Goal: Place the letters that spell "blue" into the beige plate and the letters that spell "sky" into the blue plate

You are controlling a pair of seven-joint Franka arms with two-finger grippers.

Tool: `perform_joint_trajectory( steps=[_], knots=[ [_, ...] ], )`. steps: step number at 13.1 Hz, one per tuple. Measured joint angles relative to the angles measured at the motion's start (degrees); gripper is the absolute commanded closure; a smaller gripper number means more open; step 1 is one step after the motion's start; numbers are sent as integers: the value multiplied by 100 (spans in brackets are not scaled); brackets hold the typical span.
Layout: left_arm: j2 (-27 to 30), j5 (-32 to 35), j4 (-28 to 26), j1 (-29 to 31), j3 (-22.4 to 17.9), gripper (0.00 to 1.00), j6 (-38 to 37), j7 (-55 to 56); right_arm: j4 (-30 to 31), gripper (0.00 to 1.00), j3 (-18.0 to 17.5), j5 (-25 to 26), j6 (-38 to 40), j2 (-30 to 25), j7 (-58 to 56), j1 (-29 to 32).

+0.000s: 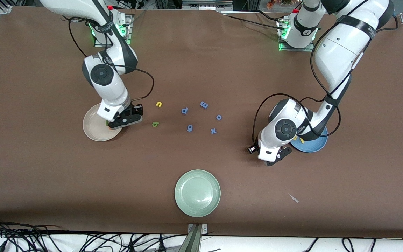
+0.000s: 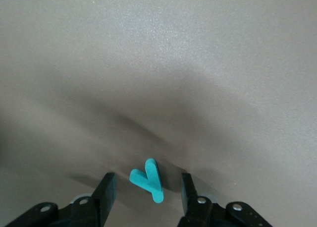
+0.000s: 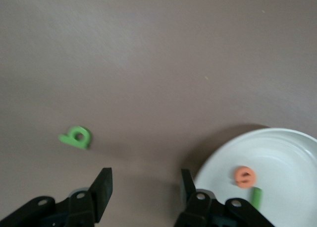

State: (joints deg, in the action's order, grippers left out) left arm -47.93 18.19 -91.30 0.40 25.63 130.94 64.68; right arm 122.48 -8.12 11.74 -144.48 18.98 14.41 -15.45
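The teal y lies flat on the brown table between the fingers of my left gripper, which is open with a gap on each side of the letter. In the front view that gripper is low beside the blue plate, where yellow letters lie. My right gripper is open and empty over the table at the rim of the beige plate, which holds the orange e and green l. The green b and yellow u lie on the table beside that plate.
Blue letters p, m, o, g and x are scattered mid-table. A pale green plate sits nearer the front camera. A small pale scrap lies toward the left arm's end.
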Motion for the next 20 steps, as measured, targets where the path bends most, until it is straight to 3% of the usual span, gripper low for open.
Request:
perform_joint_trajectory(
  steps=[3,5,12,16,20],
  knots=[
    [13,0,35,1,-26,81,5,4,-367,36,-245,0,-34,464,640,-20],
    [15,0,39,1,-29,87,5,9,-456,35,-293,0,-258,731,1001,-119],
    [18,3,64,1,-51,92,-9,9,-485,34,-300,0,-730,1070,1271,-266],
    [142,271,247,33,-72,92,-538,-203,-485,36,-300,0,-862,1223,1272,-268],
    [576,296,289,281,-88,92,-1262,-1227,-426,55,-299,0,-887,1234,1273,-268]
  ],
)
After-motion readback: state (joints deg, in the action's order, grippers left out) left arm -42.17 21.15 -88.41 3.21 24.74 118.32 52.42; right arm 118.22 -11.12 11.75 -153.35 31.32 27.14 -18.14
